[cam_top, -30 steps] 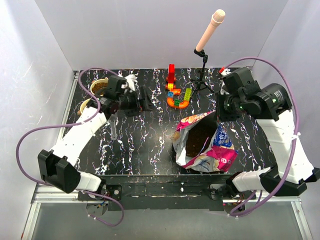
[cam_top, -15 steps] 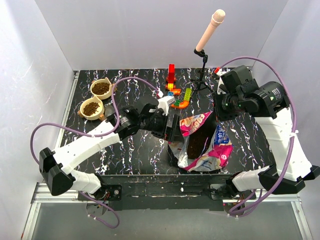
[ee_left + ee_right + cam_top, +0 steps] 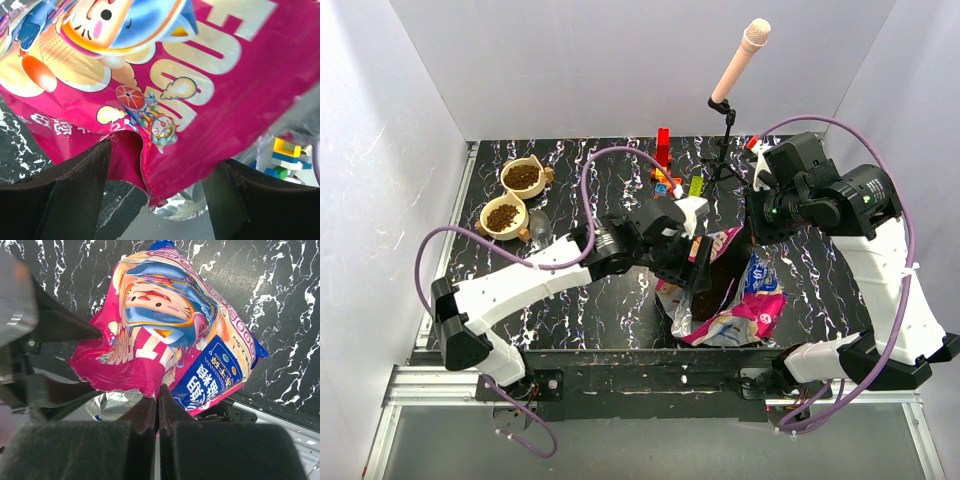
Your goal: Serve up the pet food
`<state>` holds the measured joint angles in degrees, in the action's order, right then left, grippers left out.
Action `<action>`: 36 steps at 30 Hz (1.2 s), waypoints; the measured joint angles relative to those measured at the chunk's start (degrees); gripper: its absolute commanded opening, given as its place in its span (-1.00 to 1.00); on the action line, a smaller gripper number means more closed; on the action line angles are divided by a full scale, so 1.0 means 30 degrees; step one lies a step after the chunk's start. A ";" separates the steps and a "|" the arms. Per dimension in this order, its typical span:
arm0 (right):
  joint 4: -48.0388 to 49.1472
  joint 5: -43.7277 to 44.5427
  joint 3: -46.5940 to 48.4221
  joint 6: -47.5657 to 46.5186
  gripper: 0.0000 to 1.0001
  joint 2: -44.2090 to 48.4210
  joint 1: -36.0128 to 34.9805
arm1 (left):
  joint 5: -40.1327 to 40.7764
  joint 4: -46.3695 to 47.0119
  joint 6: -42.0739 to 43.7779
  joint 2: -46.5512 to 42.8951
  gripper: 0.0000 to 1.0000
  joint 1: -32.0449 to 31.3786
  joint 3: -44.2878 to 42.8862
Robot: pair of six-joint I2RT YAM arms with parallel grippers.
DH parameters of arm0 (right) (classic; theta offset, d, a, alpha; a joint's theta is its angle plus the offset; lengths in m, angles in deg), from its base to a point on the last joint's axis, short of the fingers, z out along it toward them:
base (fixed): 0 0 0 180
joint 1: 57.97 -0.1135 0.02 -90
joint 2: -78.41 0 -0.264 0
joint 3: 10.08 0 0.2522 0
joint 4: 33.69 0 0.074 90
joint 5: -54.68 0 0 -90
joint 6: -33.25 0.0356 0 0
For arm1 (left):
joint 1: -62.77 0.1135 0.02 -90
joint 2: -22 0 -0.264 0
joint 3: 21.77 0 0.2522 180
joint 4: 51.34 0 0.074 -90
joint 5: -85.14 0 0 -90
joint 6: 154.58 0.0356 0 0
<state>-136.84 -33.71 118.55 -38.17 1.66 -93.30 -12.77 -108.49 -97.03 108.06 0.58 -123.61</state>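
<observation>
Clenched right gripper (image 3: 157, 390) pinching pet food bag (image 3: 165, 335) rim, left gripper (image 3: 162, 160) spread astride its pink edge, seemingly unclamped.

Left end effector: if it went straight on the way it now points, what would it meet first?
The pet food bag: its pink front panel fills the left wrist view just beyond the open left end effector, its lower edge between the fingers. Exact gap is unclear.
</observation>
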 measured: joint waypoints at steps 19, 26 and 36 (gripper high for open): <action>0.2106 -0.0816 -0.0087 -0.0670 0.07 -0.0066 -0.0634 | 1.2539 -1.1169 -0.3147 0.5399 -1.00 -0.0882 -0.9449; 0.5071 0.0590 -0.3971 0.1311 0.22 0.1290 -0.3373 | 1.2480 -1.1941 -0.4597 0.4510 -1.00 -0.0204 -0.9449; 0.4743 0.4313 -0.6885 0.3803 0.24 0.2769 -0.3439 | 1.2145 -1.2677 -0.5705 0.4277 -1.00 0.0007 -1.0630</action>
<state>-122.61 -20.77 97.89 -26.76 9.97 -103.62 23.67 -146.52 -114.14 120.89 0.60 -155.49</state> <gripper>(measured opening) 0.632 0.032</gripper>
